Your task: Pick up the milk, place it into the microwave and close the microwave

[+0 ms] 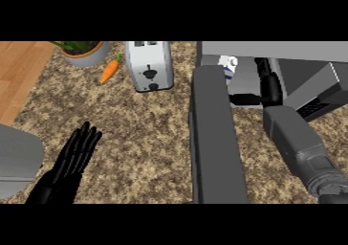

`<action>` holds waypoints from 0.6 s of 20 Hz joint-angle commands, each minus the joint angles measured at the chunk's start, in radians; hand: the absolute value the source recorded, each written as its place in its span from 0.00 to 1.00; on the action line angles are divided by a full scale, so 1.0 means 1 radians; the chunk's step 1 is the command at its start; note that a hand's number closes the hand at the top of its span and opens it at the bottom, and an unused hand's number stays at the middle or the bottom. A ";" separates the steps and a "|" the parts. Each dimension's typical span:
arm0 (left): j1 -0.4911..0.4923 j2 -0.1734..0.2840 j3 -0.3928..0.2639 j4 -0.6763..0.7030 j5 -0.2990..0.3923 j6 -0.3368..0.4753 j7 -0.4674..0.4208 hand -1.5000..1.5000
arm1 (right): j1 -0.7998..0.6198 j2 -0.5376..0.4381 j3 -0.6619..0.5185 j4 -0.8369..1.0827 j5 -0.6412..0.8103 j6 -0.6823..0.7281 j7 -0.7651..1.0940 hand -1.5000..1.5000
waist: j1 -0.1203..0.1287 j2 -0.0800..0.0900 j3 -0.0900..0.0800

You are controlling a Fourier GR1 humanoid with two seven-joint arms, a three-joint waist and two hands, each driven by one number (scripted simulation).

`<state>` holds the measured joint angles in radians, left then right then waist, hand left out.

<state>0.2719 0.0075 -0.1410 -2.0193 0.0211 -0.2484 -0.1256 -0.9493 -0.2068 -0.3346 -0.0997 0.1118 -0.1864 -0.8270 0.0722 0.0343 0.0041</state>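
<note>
Tabletop (141, 143): speckled brown surface spreading under everything, giving way to wood at the far left.
Microwave (304, 62): sitting at the upper right, cut off by the frame's edge; its open door (215, 139) is jutting toward the viewer, edge-on.
Right robot hand (265, 91): reaching into the cavity, mostly hidden in shadow; finger posture cannot be told.
Left robot hand (74, 155): resting open at the lower left, fingers straight.
Toaster (148, 64): standing left of the door.
Plant pot (85, 53): partly cropped at the top.
Milk (228, 64): standing inside the microwave, half hidden behind the door.
Carrot (110, 72): lying between pot and toaster.
</note>
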 commanded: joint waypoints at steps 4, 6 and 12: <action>-0.066 0.020 -0.022 0.126 0.000 -0.058 -0.037 0.00 | 0.079 0.056 -0.014 -0.011 -0.020 0.092 -0.080 0.00 | -0.026 -0.010 -0.002; -0.092 0.021 -0.080 0.127 -0.075 -0.048 -0.004 0.00 | 0.096 0.043 -0.017 -0.024 -0.030 0.152 -0.081 0.00 | -0.047 -0.021 -0.002; -0.144 0.053 -0.091 0.114 -0.046 -0.109 0.050 1.00 | 0.187 0.046 0.013 -0.093 -0.024 0.169 -0.124 0.00 | -0.064 -0.033 -0.004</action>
<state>0.1530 0.0346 -0.2248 -1.8630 -0.0413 -0.3203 -0.1238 -0.8001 -0.1557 -0.3344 -0.1503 0.0901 -0.0477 -0.9357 0.0197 0.0102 0.0015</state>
